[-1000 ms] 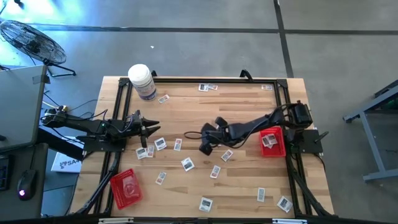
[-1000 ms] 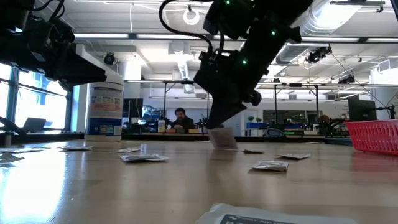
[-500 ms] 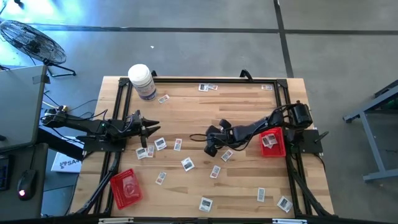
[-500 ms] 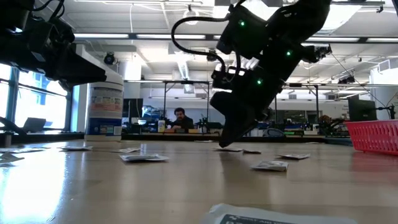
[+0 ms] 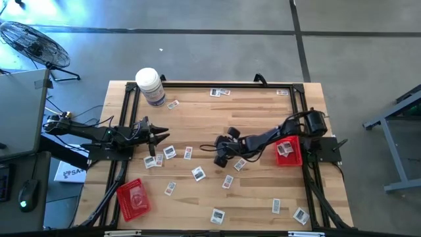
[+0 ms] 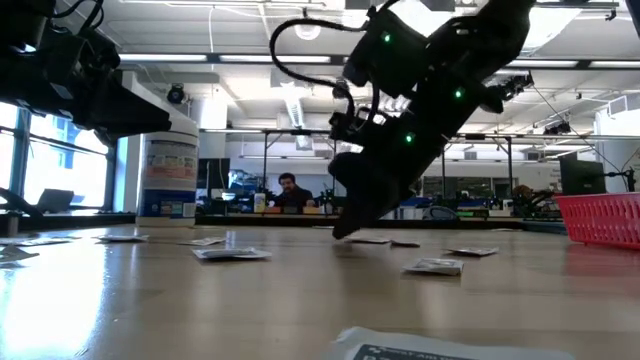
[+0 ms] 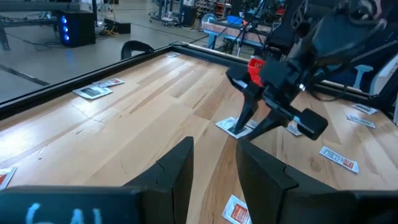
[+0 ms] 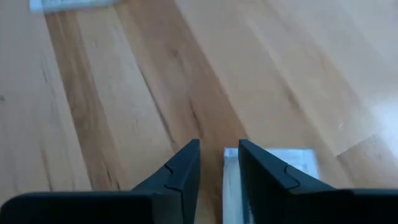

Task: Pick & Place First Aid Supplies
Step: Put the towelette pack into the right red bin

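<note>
Several small white packets lie flat and scattered on the wooden table point(image 5: 197, 125), among them packets in the middle point(image 5: 198, 173) and at the near right point(image 5: 300, 214). My right gripper point(image 5: 220, 158) is open near the table's middle, its fingers slanting down over one packet point(image 7: 231, 126). That packet also shows in the right wrist view point(image 8: 280, 163), partly between and beside the fingertips. My left gripper point(image 5: 160, 136) is open and empty above the table's left side, with packets point(image 5: 170, 152) just beyond it. My right gripper's fingertips point(image 8: 186, 163) stand low over one edge of the flat packet point(image 8: 231, 168), slanting down from the table's right. The packet lies flat on the table. I cannot tell whether the fingers touch it.
A red tray point(image 5: 293, 158) with packets in it stands at the right edge by my right arm's base. A second red tray point(image 5: 125, 192) stands at the near left. A white jar point(image 5: 150, 85) stands at the far left corner. A black frame point(image 5: 125, 112) borders the table.
My right gripper has tipped lower and shifted slightly toward the table's right. The packet that stood tilted at its fingertips a second ago now lies flat on the table under them.
</note>
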Robot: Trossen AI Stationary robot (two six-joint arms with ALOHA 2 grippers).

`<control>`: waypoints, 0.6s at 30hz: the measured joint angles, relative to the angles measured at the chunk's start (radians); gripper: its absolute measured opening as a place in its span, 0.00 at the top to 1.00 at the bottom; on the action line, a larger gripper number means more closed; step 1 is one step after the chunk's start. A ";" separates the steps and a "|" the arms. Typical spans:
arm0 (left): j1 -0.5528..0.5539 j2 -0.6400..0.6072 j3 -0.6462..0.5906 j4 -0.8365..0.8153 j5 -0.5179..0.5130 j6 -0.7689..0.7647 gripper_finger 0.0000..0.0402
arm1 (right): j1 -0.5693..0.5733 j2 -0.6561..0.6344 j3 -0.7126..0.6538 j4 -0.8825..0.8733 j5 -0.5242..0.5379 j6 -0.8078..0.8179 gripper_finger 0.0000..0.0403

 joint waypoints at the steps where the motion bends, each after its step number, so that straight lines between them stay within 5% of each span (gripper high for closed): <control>1: 0.000 0.000 0.000 0.000 0.000 0.000 0.70 | -0.002 0.005 0.000 0.002 0.005 -0.001 0.73; 18: 0.000 0.000 0.000 0.000 0.000 0.000 0.70 | -0.002 0.008 0.025 -0.007 0.084 0.016 0.75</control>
